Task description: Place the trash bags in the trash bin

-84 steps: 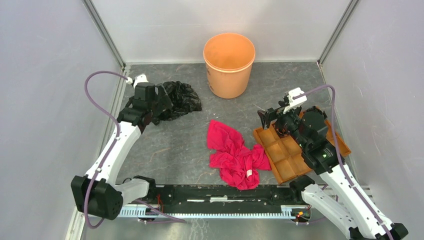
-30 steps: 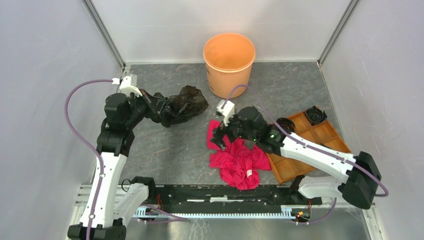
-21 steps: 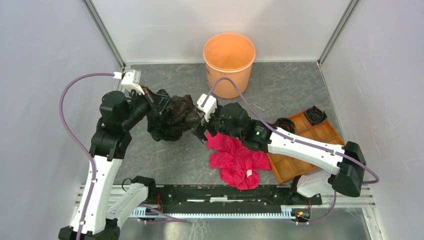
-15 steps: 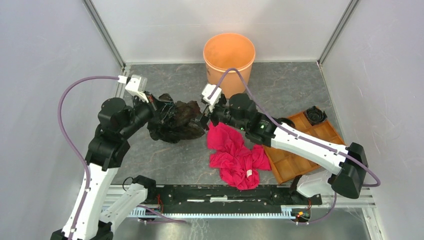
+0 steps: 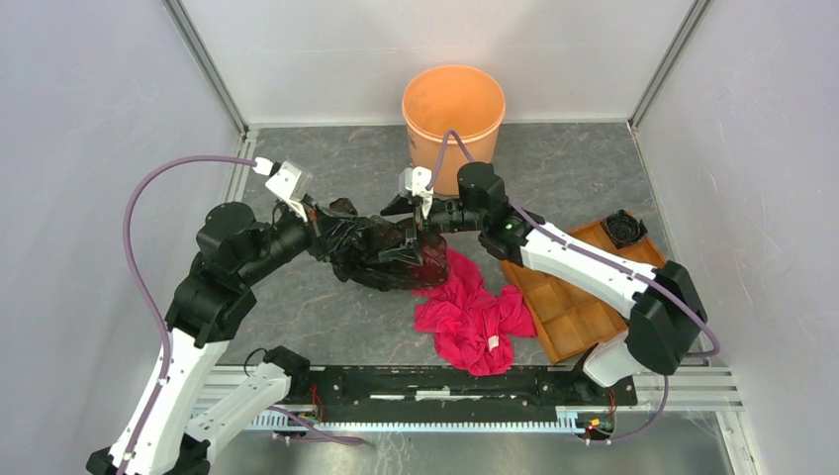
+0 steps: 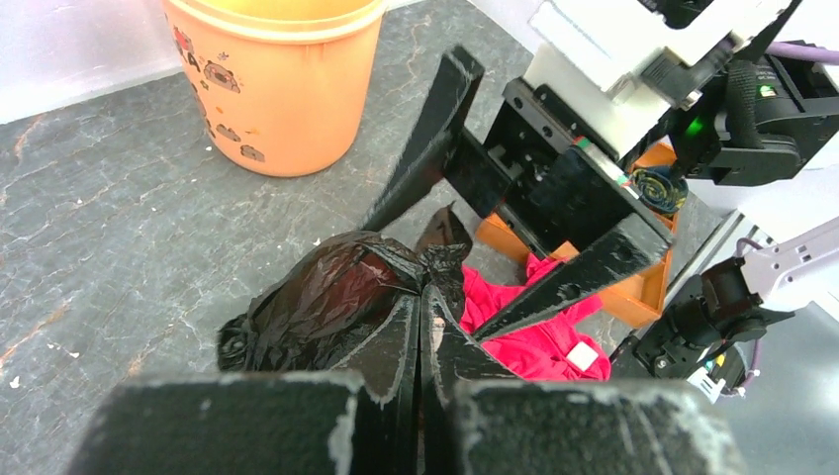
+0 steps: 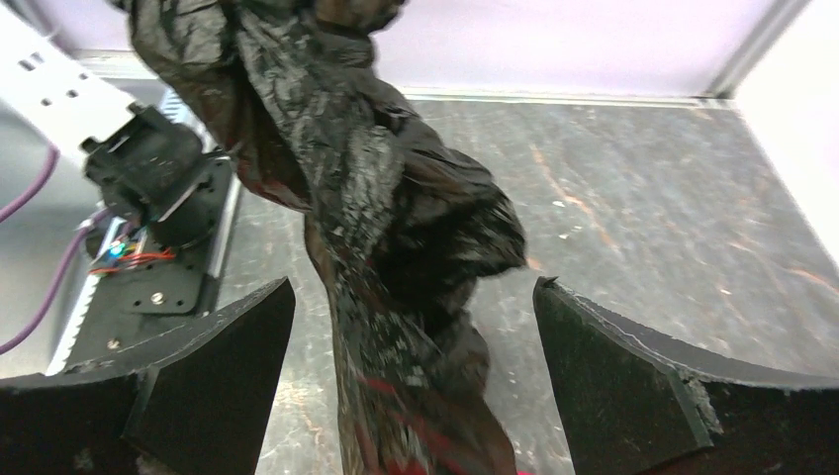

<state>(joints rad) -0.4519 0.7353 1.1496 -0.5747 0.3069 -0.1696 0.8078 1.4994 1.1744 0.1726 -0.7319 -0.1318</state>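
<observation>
The trash bag (image 5: 376, 255), black and crinkled, hangs bunched above the floor over the edge of a red cloth (image 5: 470, 317). My left gripper (image 5: 331, 236) is shut on its left end; in the left wrist view the closed fingers (image 6: 401, 341) pinch the bag (image 6: 326, 297). My right gripper (image 5: 406, 228) comes in from the right and stands open, one finger on each side of the bag. The right wrist view shows the bag (image 7: 386, 188) hanging between the spread fingers (image 7: 223, 361), with a gap on both sides. The orange trash bin (image 5: 450, 163) stands upright behind them.
An orange-brown compartment tray (image 5: 579, 322) lies at the right with a dark round object (image 5: 623, 228) in its far corner. The red cloth (image 6: 524, 341) lies right under the bag. Grey walls close in the left, right and back sides.
My left arm has carried the bag from the left side to the middle. The right arm has swung over from the tray, and its open fingers now straddle the bag, slightly narrower.
</observation>
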